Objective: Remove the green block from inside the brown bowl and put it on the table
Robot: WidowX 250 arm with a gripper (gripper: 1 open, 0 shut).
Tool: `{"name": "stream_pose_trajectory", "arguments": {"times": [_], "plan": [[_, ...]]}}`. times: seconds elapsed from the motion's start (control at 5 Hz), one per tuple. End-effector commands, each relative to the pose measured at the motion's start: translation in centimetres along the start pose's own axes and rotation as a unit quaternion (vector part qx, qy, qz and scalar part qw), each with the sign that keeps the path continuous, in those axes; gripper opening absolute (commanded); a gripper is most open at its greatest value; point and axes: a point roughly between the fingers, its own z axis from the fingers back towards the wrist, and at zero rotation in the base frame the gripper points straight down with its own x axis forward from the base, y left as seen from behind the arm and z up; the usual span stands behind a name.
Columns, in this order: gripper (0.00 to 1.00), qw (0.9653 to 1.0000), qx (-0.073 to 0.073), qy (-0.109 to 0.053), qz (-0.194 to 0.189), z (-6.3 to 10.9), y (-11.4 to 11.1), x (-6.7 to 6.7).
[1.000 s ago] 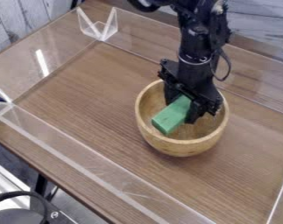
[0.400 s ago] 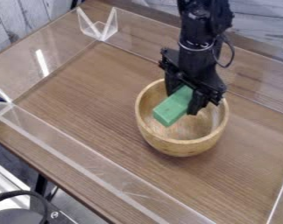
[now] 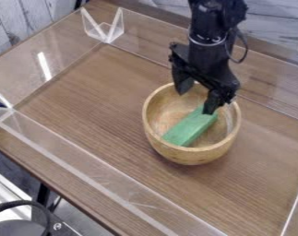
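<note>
The table [image 3: 89,101] fills most of the frame, a brown wood-grain top with clear walls [image 3: 65,180] along its edges. Right of centre sits the bowl [image 3: 192,127], tan and thick-walled. The arm [image 3: 213,28] comes down from the top of the frame and points straight at the bowl. Its gripper [image 3: 203,95] hangs over the bowl's upper rim with the fingers spread apart and nothing between them.

The block [image 3: 188,129] lies inside the bowl, slanted against the inner wall, its upper end near the right fingertip but apart from it. So the task is not done: the block needs gripping and lifting out.

To do that well, the gripper should drop so its fingers straddle the block across its narrow width, turned to match the slant, and close near the middle of the bar so it does not pivot. The lift must clear the rim before any sideways move.

The bowl's thick wall is the main obstacle; a finger could strike it or nudge the bowl. Bare table lies at centre left for setting down. A small clear bracket [image 3: 104,26] stands at upper left, well apart.
</note>
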Motion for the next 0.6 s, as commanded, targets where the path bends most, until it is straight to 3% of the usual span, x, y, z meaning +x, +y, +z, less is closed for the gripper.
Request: {"name": "stream_pose_trajectory", "arguments": {"times": [0.0,0.2,0.4], "plan": [[1.00,0.9998,0.002,-0.022,0.001,0.8,0.3,1.7],[1.00,0.9999,0.000,-0.016,-0.002,0.3,0.3,2.1],[1.00,1.0000,0.002,0.006,0.003,-0.3,0.5,2.6]]}}
